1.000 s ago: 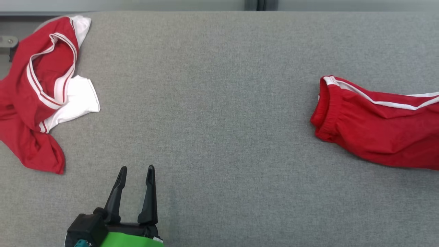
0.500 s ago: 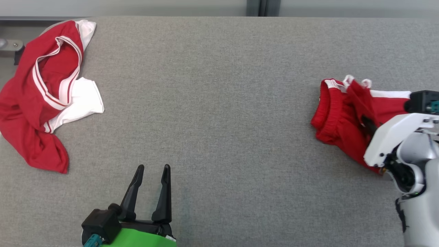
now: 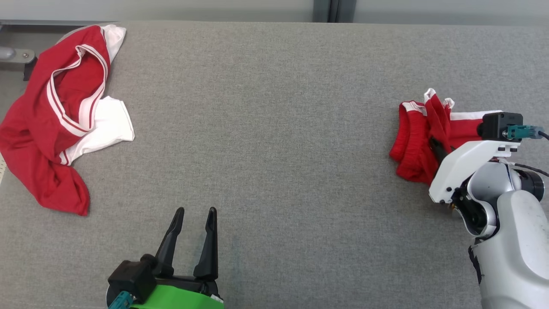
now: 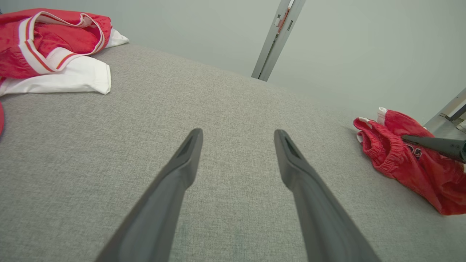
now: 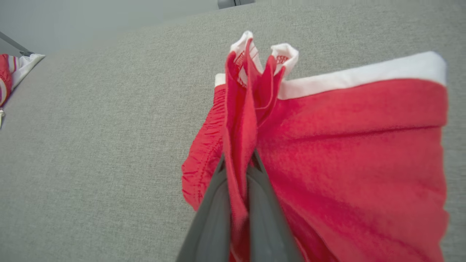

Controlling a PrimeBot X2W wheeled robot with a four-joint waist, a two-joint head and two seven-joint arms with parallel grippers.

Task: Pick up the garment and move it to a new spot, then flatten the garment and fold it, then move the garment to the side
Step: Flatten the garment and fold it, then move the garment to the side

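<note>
Red shorts (image 3: 411, 150) are pinched by a raised fold near the waistband in the right tool (image 5: 238, 162), clamped tight, at the right side of the bench (image 3: 274, 128). The left tool (image 3: 196, 211) is held spread and empty, well apart leftward; a carry toward mid-bench is expected.

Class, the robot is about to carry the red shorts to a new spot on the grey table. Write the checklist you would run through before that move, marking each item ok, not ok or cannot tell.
1. Right gripper shut on a raised fold of the red shorts: ok.
2. Enough cloth in the grip to hold through a lift: cannot tell.
3. Left gripper open, holding nothing, apart from both garments: ok.
4. Bare stretch of grey table between the garments for a landing spot: ok.
5. Red and white shirt lies far from the shorts, at the table's left end: ok.
</note>
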